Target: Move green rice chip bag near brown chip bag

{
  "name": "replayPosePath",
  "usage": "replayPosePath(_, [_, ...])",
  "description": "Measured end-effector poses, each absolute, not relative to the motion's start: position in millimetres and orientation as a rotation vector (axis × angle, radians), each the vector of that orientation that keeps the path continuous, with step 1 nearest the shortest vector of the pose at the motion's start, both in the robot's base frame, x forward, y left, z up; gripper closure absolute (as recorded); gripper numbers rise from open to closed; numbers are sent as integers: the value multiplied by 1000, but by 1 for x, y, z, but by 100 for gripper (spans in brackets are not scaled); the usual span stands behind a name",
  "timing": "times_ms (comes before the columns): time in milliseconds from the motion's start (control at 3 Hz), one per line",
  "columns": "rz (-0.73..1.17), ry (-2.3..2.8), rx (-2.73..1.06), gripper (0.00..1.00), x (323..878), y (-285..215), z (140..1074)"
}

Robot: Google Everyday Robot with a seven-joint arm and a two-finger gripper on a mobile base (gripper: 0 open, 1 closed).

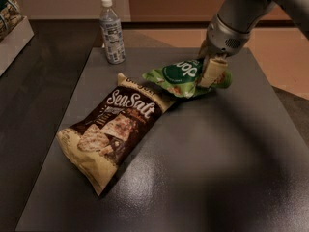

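The green rice chip bag (pixel 181 76) is a little above the grey table, its left tip just over the top right corner of the brown chip bag (pixel 113 127). The brown chip bag lies flat and slantwise on the table's left half. My gripper (pixel 208 71) comes down from the upper right and is opening at the green bag's right end. One pale finger (pixel 211 73) shows in front of the bag.
A clear water bottle (pixel 111 31) with a white cap stands at the table's far left edge. A box with snack packs (pixel 10 21) sits at the far left. The grey table (pixel 227 153) stretches to the right and front.
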State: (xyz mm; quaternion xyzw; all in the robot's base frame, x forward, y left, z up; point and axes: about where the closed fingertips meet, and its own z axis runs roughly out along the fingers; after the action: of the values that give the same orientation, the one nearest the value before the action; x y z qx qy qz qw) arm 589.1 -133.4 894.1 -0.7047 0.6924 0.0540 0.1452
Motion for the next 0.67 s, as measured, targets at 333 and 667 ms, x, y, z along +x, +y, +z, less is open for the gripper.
replayPosePath(333, [216,1957,-2029,59,578,-114,892])
replayPosePath(667, [264,1930,-2038,37,571,-101,889])
